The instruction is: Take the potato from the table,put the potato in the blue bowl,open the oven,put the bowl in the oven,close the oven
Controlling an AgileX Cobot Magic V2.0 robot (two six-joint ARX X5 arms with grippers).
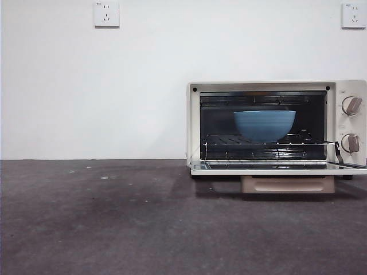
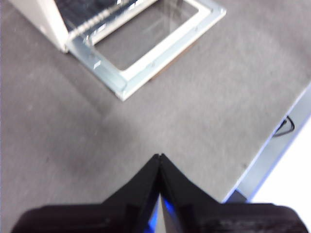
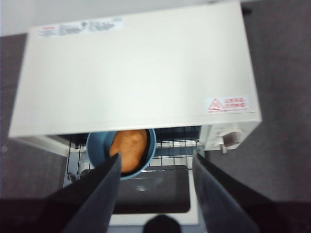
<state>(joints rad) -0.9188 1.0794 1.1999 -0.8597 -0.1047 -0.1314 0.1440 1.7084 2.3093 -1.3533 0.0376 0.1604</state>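
Now we see the blue bowl (image 1: 265, 125) with the potato (image 3: 129, 148) on the oven (image 1: 275, 127) rack, door (image 1: 278, 168) flat open below the spread right end effector (image 3: 155, 165), nearer than the pressed-together left end effector (image 2: 159, 158) over the desk (image 1: 114, 223).

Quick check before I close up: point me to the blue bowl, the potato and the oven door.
blue bowl (image 1: 264, 125): front view, its outer wall, on the oven rack.
potato (image 3: 129, 147): right wrist view, its top, inside the bowl.
oven door (image 2: 165, 49): left wrist view, its open frame.
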